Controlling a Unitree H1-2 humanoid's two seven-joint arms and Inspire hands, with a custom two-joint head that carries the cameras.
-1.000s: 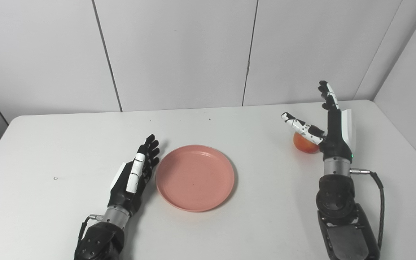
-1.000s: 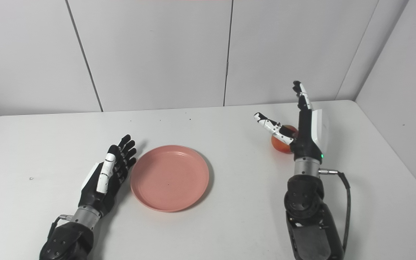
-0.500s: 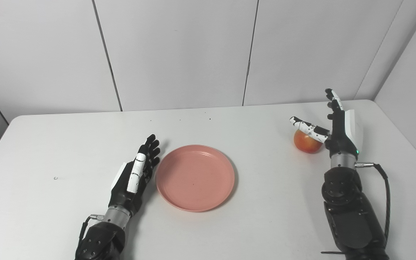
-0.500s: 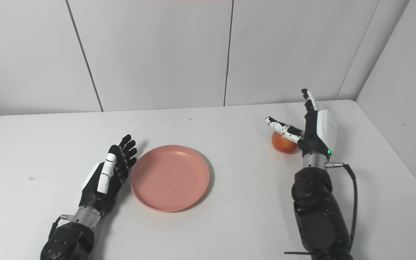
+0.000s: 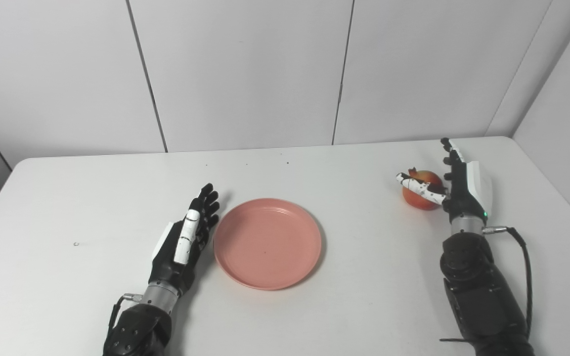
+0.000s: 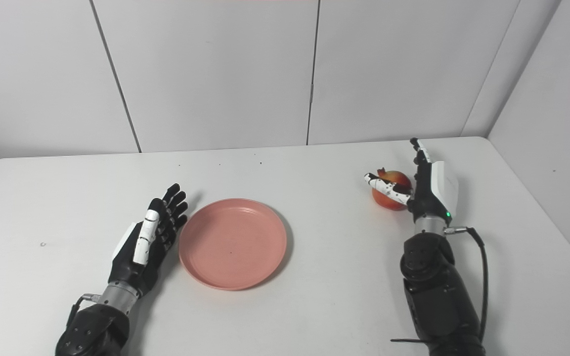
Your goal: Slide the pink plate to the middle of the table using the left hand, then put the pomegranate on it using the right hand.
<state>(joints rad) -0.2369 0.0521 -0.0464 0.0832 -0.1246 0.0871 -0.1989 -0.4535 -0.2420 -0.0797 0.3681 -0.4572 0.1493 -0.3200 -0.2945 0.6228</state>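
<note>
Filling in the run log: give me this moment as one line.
phase: reach for pomegranate | right robot hand: open beside it, thumb across front | left robot hand: open, beside pink plate | plate: empty

A white table [image 5: 373, 296] with rounded far corners fills the near part of the scene, with a few small dark specks near its far edge. Behind it stands a wall [image 5: 245, 74] of pale grey panels split by thin dark seams. Another panel wall [image 5: 566, 123] closes the right side under even, soft light.
</note>
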